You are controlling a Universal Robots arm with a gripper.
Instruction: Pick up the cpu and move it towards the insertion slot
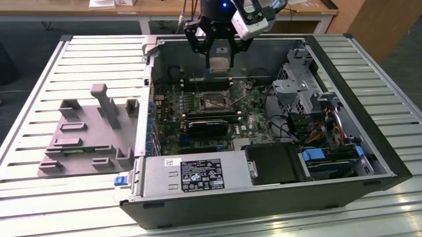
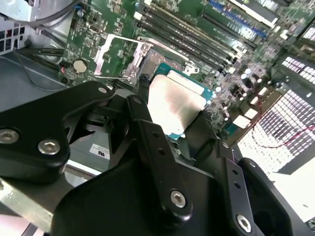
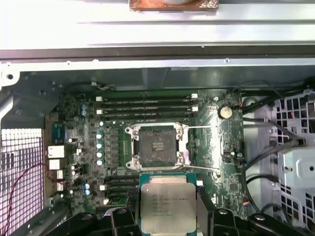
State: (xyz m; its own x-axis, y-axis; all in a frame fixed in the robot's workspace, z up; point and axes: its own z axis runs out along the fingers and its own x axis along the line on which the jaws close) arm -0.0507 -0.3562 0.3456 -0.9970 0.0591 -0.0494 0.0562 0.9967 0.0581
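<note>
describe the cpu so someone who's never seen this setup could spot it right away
Find the open computer case on the slatted table, then the black end effector above its motherboard. Clamped between the fingers is the cpu, a flat silvery square with a teal edge, unlike the empty socket nearby.

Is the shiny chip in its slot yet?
No. The cpu is out, held in the gripper above the empty socket.

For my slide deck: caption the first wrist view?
Gripper holding the cpu above the open socket on the motherboard.
</note>
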